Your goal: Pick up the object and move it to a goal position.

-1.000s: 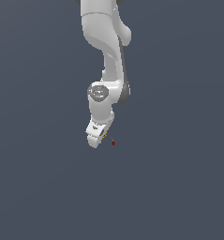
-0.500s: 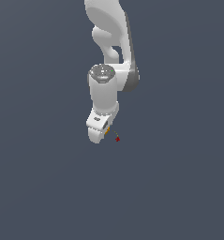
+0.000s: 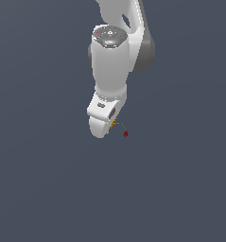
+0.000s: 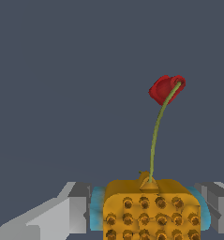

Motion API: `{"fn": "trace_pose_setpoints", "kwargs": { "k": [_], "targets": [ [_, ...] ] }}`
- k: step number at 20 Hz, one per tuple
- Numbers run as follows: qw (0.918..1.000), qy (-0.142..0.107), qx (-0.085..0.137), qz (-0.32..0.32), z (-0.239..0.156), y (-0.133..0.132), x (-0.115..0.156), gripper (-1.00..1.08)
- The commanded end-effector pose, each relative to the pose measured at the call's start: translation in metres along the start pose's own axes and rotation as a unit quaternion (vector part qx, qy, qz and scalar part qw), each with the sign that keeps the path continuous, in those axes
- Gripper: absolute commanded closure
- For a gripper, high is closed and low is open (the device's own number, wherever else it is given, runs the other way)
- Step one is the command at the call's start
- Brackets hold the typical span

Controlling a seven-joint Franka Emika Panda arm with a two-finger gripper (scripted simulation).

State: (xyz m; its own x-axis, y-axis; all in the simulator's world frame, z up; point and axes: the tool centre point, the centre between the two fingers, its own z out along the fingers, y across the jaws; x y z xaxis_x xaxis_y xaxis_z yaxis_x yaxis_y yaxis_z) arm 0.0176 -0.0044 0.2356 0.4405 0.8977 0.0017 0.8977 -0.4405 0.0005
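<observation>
The gripper (image 3: 106,126) is closed around the orange bumpy object (image 4: 151,211), which sits between its two fingers (image 4: 57,218), and a red flower-like part on a thin green stem sticks out from it.

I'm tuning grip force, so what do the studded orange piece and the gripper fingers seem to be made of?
The orange piece looks like hard moulded plastic: matte, with rows of raised studs and teal edges at its sides. The gripper fingers look like smooth grey-white painted metal or plastic, flat-faced. Being a render, neither look is conclusive.
</observation>
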Motion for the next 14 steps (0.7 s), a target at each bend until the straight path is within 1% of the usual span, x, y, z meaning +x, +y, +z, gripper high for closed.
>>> {"fn": "trace_pose_setpoints", "kwargs": {
  "k": [1, 7, 14],
  "targets": [
    [1.0, 0.0, 0.0, 0.0, -0.018, 0.004, 0.005, 1.08],
    [1.0, 0.0, 0.0, 0.001, -0.045, 0.01, 0.014, 1.08],
    [1.0, -0.001, 0.0, 0.001, -0.055, 0.013, 0.018, 1.08]
  ]
}}
